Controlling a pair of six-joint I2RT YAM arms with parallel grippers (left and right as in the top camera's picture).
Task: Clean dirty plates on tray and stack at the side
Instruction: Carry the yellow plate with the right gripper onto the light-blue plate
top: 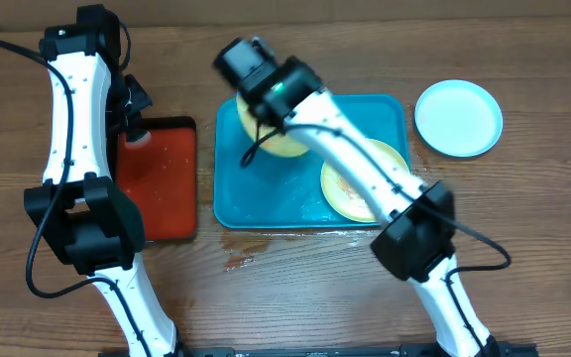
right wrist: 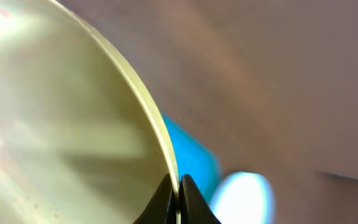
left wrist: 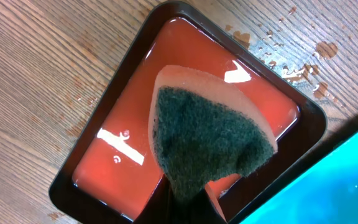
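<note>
1. While the left tool [left wrist: 188,208] hangs over the red tray [left wrist: 104,168], it's clamped on a sponge [left wrist: 210,140], green scrub side up. That tray holds a shallow film of liquid.
2. Right tool [right wrist: 178,200] is pinched tight on the rim of a yellow-green plate [right wrist: 73,124], which looks tipped up over the far left part of the teal tray [top: 266,203]. Faint red specks show on its face.
3. Handling guess: thin stiff plastic, light, probably slick when wet. The rim is the only real grab spot, and an edge pinch might slip under scrubbing.
4. Second yellow-green plate [top: 343,190] lies flat in the teal tray's right half, partly under the right arm, with orange smears.
5. Farther out, the light blue plate [top: 458,117] sits on the worktop [top: 285,288] just right of the teal tray.
6. No brand, label or writing is readable anywhere.
</note>
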